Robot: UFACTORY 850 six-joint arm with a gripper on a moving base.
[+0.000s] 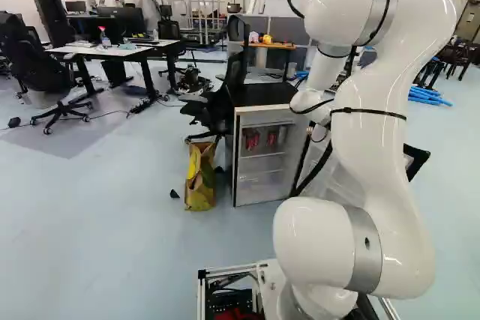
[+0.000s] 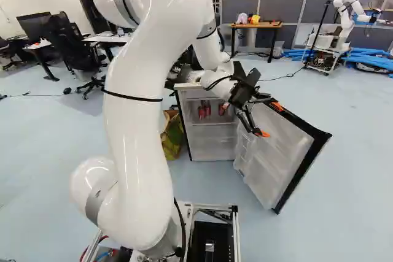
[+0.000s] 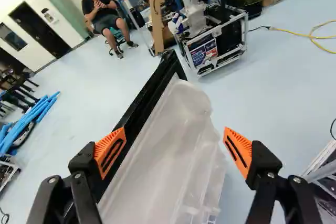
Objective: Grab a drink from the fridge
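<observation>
Drink cans (image 2: pixel 202 111), small and hard to make out, stand on an upper shelf inside the fridge (image 2: pixel 212 141), left of the jaws in the right base view; the gripper (image 2: pixel 271 120) has its jaws spread wide, with the door (image 2: pixel 276 154) showing between them, cut off in the wrist view.

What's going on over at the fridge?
The white jointed robot arm has its black, orange-padded end effector at the open, white-lined door of the small black-topped fridge. Its fingers stand apart, part of the door between them. Red cans are inside; none is gripped.
</observation>
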